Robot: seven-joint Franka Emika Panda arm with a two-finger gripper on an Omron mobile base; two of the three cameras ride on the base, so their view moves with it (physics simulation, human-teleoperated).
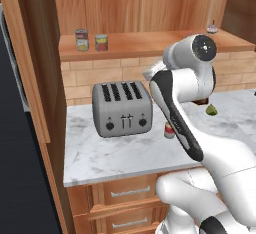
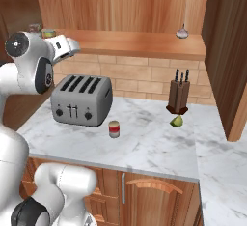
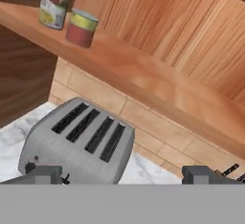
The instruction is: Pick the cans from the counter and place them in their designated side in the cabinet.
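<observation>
Left base view: on cabinet [image 1: 150, 43] shelf, silver-topped can [image 1: 82, 40] and yellow-banded can [image 1: 101, 42] upright, side by side at left end. Red can [image 1: 169, 130] on counter [image 1: 115, 153], right of toaster [image 1: 122, 108], partly behind arm.

Right base view: red can [image 2: 114, 129] in front of toaster [image 2: 82, 99]; knife block [image 2: 178, 96] and lime [image 2: 176, 121] well apart to right.

Hand view: gripper [image 3: 122, 173] empty above toaster [image 3: 76, 144], jaws spread wide.

Tan brick backsplash [image 2: 144, 73] runs along the far wall. Vertical wood planks [image 1: 135, 8] rise above it. Tall wood side panel [image 1: 30, 68] stands at left, another wood panel [image 2: 226, 51] at right. Light even, soft, no hard shadows.
</observation>
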